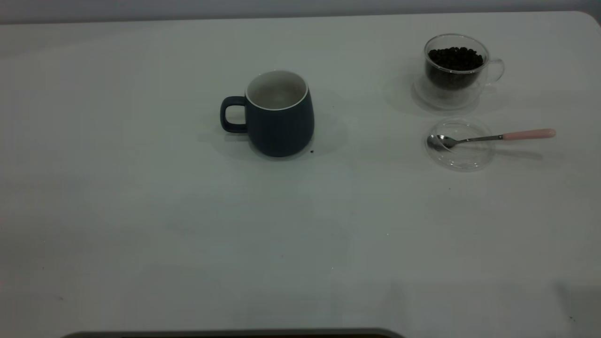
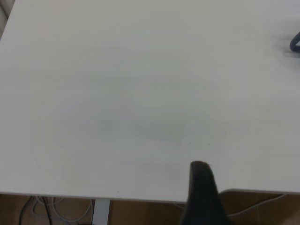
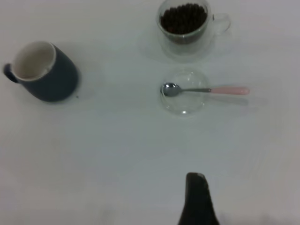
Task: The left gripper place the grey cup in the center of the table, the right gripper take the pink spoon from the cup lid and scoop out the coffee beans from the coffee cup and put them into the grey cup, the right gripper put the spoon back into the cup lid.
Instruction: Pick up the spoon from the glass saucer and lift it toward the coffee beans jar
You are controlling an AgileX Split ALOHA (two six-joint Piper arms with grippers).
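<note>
Your left gripper (image 2: 202,197) was parked back at the near edge of the desk (image 1: 141,211), only one dark finger in its wrist view, so I could not tell how its jaws stood. The grey cup (image 1: 279,115) stood upright near the middle, no beans visible inside. Over on the right, the coffee cup (image 1: 458,68) held the coffee beans (image 1: 455,58), just beyond the cup lid (image 1: 462,157). The pink spoon (image 1: 490,137) lay with its bowl in the lid, handle overhanging. Your right gripper (image 3: 197,201) hung well short; jaws likewise unreadable. Pinching that thin handle could have tipped the spoon or slid the lid.
</note>
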